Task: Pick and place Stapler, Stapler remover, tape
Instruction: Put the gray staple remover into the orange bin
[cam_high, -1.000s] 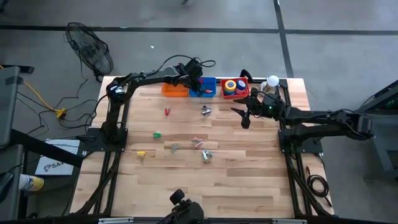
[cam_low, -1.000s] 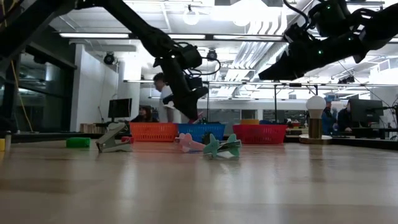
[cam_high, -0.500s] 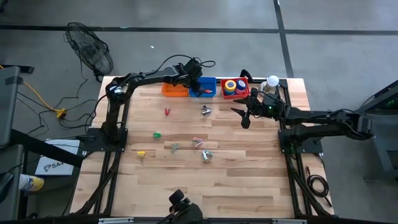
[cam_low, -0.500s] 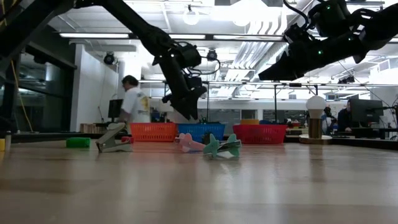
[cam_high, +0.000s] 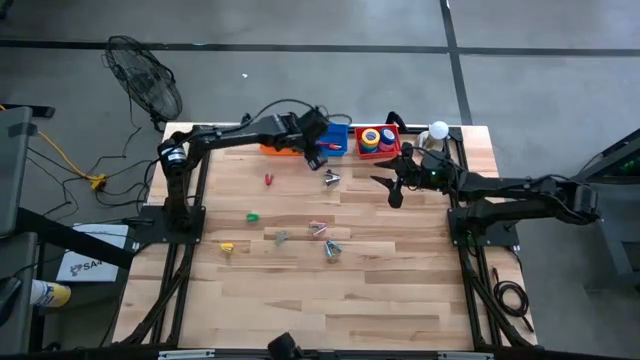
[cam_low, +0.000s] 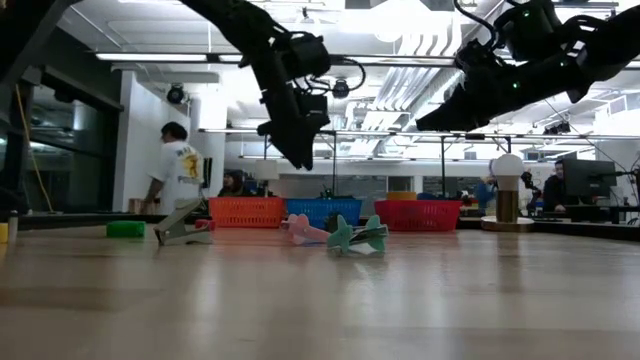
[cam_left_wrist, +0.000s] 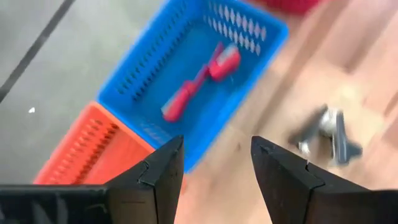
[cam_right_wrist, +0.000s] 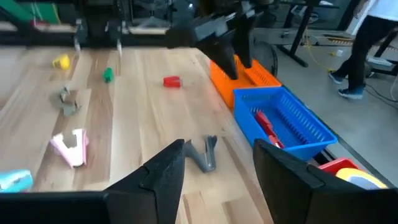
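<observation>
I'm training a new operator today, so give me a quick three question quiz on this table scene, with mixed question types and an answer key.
1. True or false: the left gripper is holding a stapler.
2. Which basket holds the red item? A orange basket, B blue basket, C red basket
3. Fill in: the tape rolls sit in the ____ basket.

Key: 1 false, its fingers are open and empty. 2 B. 3 red.
</observation>
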